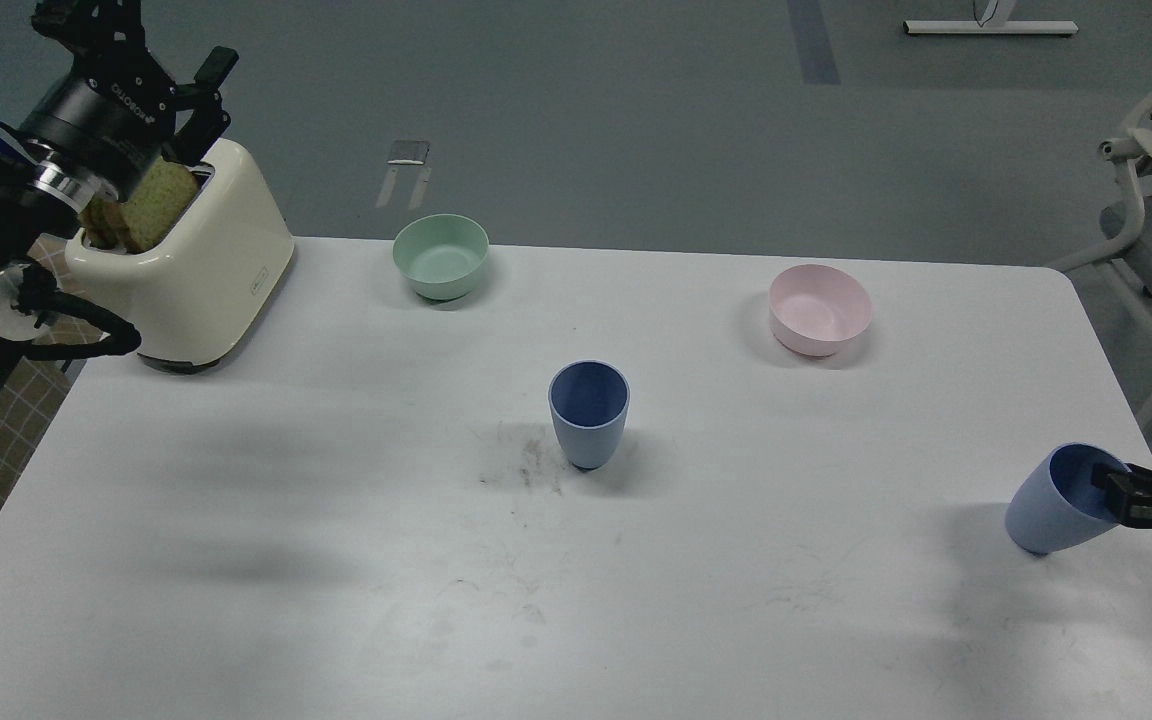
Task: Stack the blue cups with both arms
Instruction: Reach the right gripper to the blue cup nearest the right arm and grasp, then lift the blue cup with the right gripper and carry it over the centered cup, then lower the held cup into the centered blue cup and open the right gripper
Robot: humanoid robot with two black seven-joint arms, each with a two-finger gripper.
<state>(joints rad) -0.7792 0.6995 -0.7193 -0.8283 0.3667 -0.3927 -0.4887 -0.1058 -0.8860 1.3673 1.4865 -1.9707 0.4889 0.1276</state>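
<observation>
A blue cup [588, 412] stands upright near the middle of a white table [336, 560], its mouth open to the camera, with nothing touching it. A second blue cup [1061, 500] sits at the table's right edge, tilted with its mouth turned up and to the right, its narrow base down on the surface or just above it; which cannot be told. The right gripper [1121, 493] reaches in from the right border and pinches that cup's rim, one finger inside the mouth and the rest of the hand outside the wall.

The left gripper [176, 85] hangs high at the upper left, above a cream toaster [201, 270] that stands on the table's far left corner. Slices of bread [141, 210] poke out of the toaster's slots, partly hidden by the black wrist. The fingers look spread, holding nothing.

Behind the centre cup, a mint-green bowl [441, 256] sits near the far edge, well apart from it. A pink bowl [820, 309] sits farther right, between the two cups but deeper on the table. Neither bowl lies on the open stretch of table between the cups.

The tabletop is matte white with rounded corners, marked by dark scuffs [526, 465] just left of the centre cup and fainter scratches nearer the camera. Soft shadows fall across its left half. Beyond lies a grey floor with pale tape marks [408, 170], a white frame base [991, 28] at the top, and part of a white chair [1151, 190] at the right.
</observation>
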